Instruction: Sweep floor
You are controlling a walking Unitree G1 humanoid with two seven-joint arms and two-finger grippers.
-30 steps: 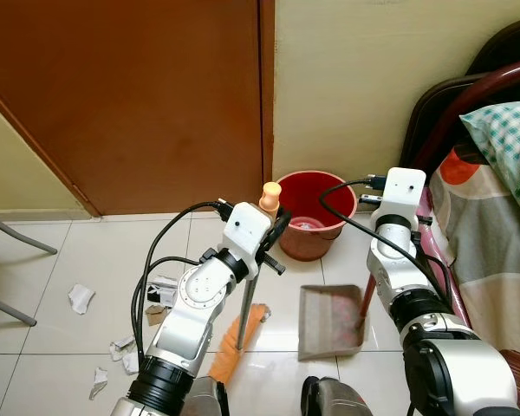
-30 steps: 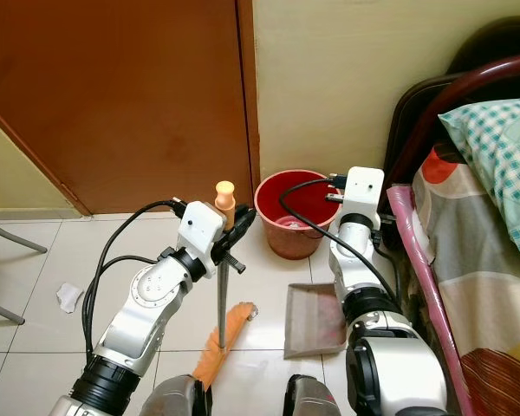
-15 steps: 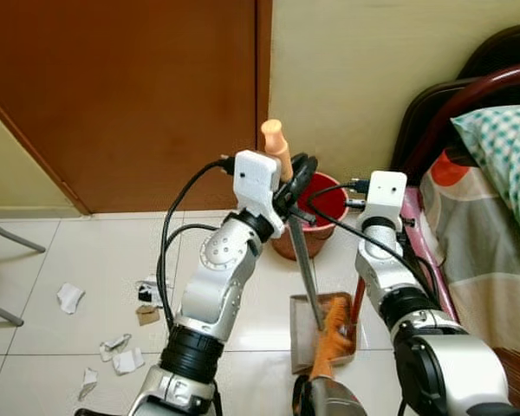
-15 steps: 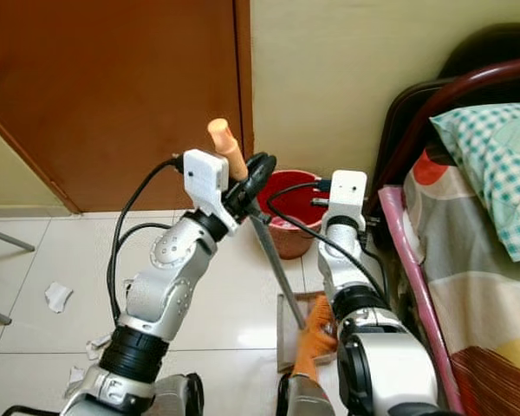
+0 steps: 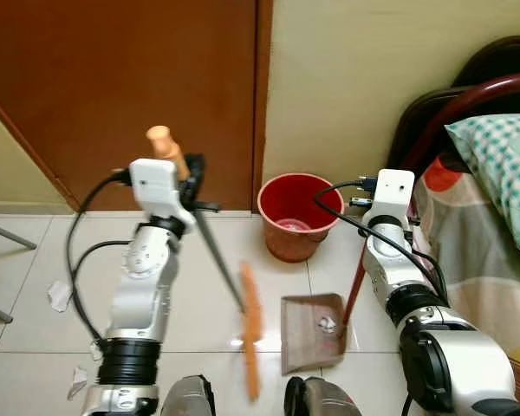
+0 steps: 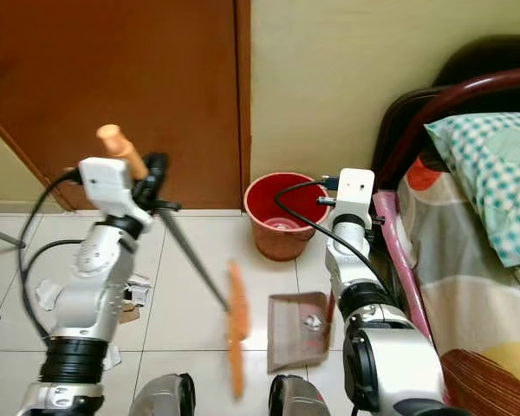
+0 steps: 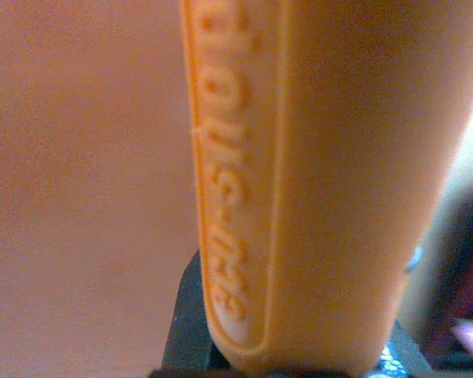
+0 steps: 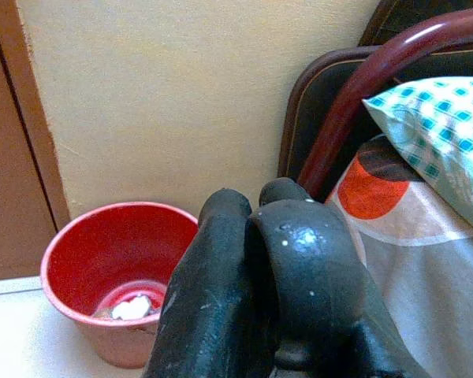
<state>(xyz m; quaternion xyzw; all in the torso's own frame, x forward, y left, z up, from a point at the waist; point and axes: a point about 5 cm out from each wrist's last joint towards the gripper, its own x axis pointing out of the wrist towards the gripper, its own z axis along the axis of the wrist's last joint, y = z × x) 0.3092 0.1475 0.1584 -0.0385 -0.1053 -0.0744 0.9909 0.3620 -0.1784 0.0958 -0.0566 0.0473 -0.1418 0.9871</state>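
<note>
Two tools share the work, one per arm. I have the left gripper (image 5: 191, 178) clenched on the orange grip of the broom (image 5: 212, 260), held high so the shaft slants down to the orange brush head (image 5: 251, 325), which is blurred just beside the open edge of the dustpan (image 5: 312, 334). My right gripper (image 5: 364, 247) holds the red handle (image 5: 354, 286) of the dustpan upright; its jaws look wrapped tight in the right wrist view, though the handle itself is hidden there. Standing the pan flat on the floor (image 5: 217, 260) gives the brush a fixed target (one white scrap already lies in it). More paper scraps (image 5: 59, 295) wait well to the left, so I judge the sweeping far from done. Close ahead, the red bucket (image 5: 299, 212) stands ready for emptying.
</note>
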